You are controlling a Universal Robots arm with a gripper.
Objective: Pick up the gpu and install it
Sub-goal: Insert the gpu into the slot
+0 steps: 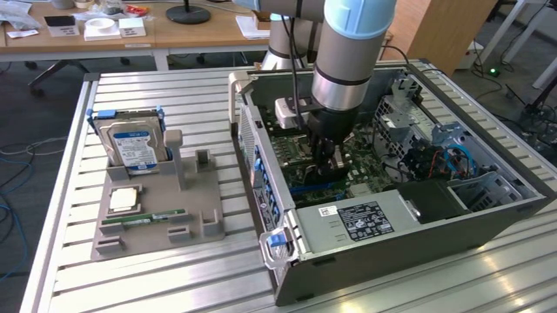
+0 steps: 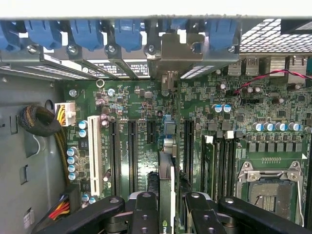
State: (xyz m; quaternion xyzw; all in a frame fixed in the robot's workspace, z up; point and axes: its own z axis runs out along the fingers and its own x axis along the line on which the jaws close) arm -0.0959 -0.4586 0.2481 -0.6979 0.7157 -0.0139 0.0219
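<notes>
Inside the open computer case point(image 1: 392, 228), my gripper point(image 1: 327, 168) reaches down over the green motherboard point(image 1: 370, 171). The wrist view shows the gpu point(image 2: 166, 180) edge-on as a thin dark card standing upright between my two black fingers point(image 2: 146, 209). My gripper point(image 2: 171, 199) is shut on it. The card runs along a long expansion slot of the motherboard point(image 2: 243, 107), and a metal bracket point(image 2: 170, 48) stands in line with it at the case's rear wall. I cannot tell whether the card sits fully down in the slot.
On the slatted table at the exterior view's left, a grey holder tray point(image 1: 195, 202) carries the silver hard drive point(image 1: 132, 142), a processor chip point(image 1: 124, 198) and a green memory stick point(image 1: 143, 217). Cables point(image 1: 435, 160) and drive cages crowd the case's far side.
</notes>
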